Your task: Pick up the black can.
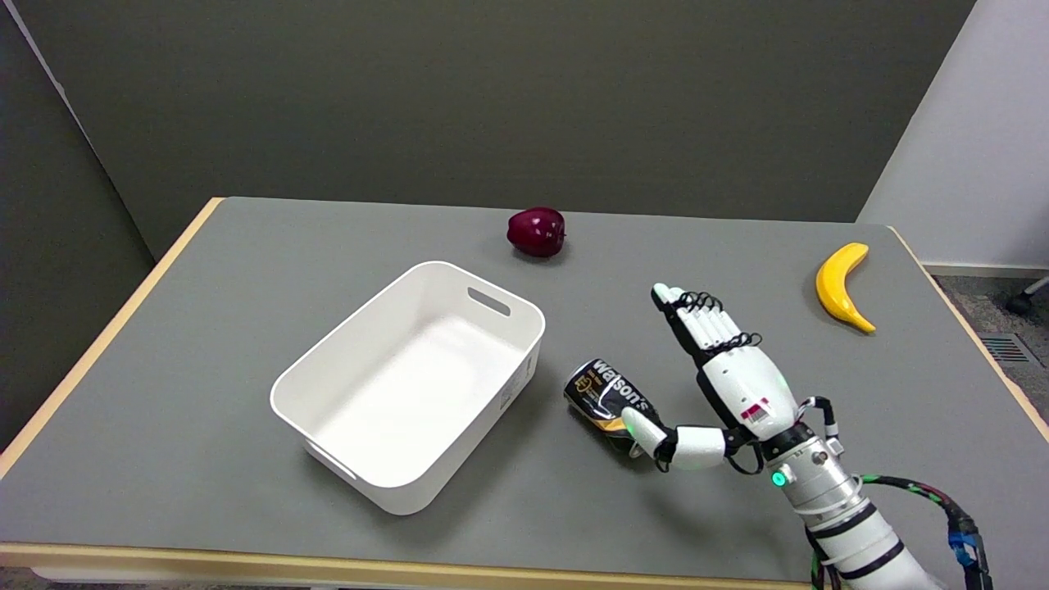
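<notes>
A big grey table (pixel 246 344) fills most of the view. It has a light wood edge on the left, right and near sides.

A white plastic bin (pixel 324 385) sits on the table, a bit left of the middle. It is turned at a slant. It has a handle slot in its far wall, and nothing can be seen inside it.

A dark red apple (pixel 536 232) sits near the far edge of the table, well behind the bin.

A yellow banana (pixel 842 286) lies far over on the right side, close to the table's edge. It curves like a smile on its side.

Behind the table stands a dark grey wall (pixel 492 98). A lighter wall (pixel 975 147) is at the right.
</notes>
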`<act>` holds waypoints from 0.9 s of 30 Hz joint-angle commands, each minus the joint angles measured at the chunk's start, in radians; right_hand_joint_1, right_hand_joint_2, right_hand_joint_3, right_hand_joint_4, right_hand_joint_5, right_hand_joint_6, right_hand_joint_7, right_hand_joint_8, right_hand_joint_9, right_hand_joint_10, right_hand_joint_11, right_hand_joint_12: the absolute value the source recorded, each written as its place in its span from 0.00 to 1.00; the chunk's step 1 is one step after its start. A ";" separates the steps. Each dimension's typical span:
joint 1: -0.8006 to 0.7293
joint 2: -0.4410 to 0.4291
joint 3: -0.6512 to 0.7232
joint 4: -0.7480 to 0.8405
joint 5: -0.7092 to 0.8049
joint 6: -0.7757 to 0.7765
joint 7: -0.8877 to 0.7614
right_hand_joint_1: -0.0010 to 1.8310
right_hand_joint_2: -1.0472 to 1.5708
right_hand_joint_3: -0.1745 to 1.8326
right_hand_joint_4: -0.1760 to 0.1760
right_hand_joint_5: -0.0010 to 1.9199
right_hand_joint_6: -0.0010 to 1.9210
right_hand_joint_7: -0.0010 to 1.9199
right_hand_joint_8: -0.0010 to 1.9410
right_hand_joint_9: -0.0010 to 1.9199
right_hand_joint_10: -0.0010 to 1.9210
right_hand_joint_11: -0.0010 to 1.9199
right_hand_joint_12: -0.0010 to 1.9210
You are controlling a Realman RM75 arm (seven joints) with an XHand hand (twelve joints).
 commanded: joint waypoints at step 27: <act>0.114 -0.085 -0.280 0.032 0.331 -0.077 -0.385 0.28 0.63 0.52 0.00 0.00 0.00 0.06 0.29 0.00 0.24 0.00 0.42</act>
